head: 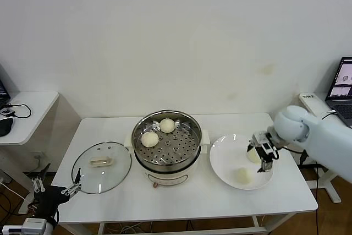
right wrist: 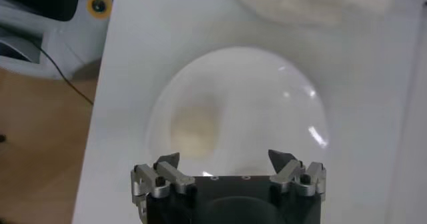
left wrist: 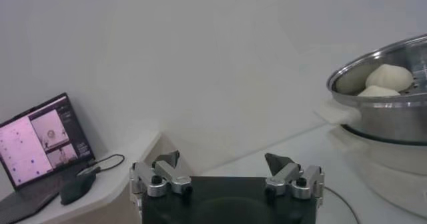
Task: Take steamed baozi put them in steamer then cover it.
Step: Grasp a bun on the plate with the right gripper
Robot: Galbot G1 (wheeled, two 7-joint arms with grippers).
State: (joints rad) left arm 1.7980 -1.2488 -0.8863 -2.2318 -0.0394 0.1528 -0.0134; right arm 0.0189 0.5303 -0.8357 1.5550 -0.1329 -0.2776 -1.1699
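The right gripper (head: 260,155), jaws wide, hovers over the plate (head: 223,160); it should centre on a baozi (head: 242,175) before closing gently; left gripper (head: 55,186) parked, jaws wide.

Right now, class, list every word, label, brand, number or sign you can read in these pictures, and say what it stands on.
Readable text: none.
Laptop screen beside the table, left wrist view: window panels show, any lettering too small to read.
Second laptop screen, head view edge: images only, nothing legible.
Steamer: no readable brand or label.
Cover, plate: no markings visible.
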